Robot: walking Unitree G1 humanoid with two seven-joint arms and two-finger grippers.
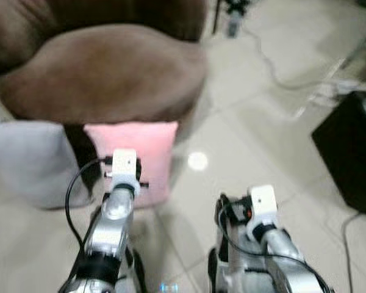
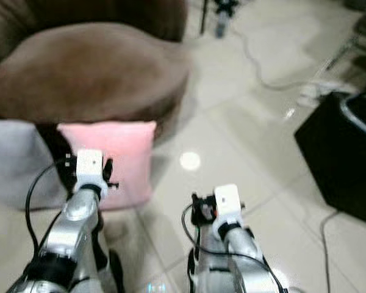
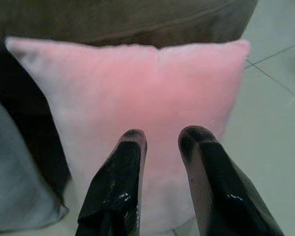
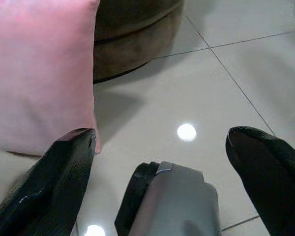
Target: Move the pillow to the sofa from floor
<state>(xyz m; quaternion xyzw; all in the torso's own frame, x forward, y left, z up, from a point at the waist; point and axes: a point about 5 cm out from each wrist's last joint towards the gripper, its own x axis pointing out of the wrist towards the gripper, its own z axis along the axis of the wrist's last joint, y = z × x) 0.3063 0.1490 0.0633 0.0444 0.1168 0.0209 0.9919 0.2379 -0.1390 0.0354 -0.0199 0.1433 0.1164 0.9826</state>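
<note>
Arms: two silver arms low in the head views, left gripper (image 3: 162,140) raised toward the pillow (image 1: 140,160), right gripper (image 4: 160,140) over bare floor (image 1: 256,140).
Pillow: pink, square, soft, standing upright on the floor against the brown sofa (image 1: 104,70); grey cushion (image 1: 24,159) just beside it.
Left wrist view: pillow's face close up, sofa base behind.
Right wrist view: pillow's edge, tile seams.
Left fingers: slightly parted, holding nothing; contact with the pillow unclear.
Right fingers: spread wide, empty.
</note>
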